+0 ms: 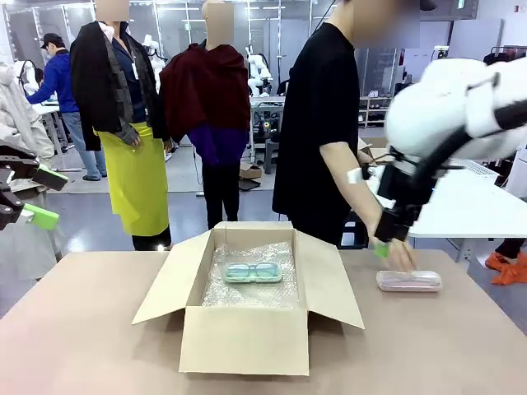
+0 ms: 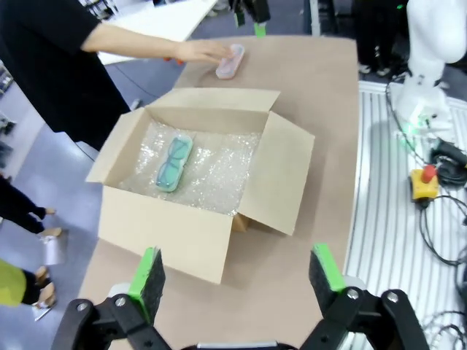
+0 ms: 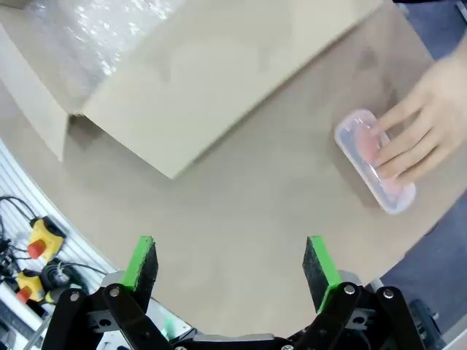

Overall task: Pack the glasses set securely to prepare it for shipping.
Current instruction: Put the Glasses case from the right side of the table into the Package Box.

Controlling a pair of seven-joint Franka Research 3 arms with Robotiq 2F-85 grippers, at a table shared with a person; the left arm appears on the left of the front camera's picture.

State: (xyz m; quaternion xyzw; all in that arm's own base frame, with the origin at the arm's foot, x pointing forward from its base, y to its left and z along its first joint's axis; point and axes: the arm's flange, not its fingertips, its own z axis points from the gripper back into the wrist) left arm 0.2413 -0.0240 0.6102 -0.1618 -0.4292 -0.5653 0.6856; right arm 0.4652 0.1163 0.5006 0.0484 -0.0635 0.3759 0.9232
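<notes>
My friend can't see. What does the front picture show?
An open cardboard box on a table holds a mint-green glasses pack on bubble wrap. Beside it, a person's hand rests on a pink pack, with a robot arm above.

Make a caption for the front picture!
Mint-green pack lies in the open box; a person's hand touches the pink pack.

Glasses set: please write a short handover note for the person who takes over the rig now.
Left gripper: open, empty, raised clear of the box. Right gripper: open, empty, above the table.
Mint-green flat rounded pack: on the clear bubble wrap inside the open brown cardboard box; done.
Salmon-pink flat rounded pack: on the table beside the box, under the person's hand.
To do: put the pink pack in, cover, close flaps.
</notes>
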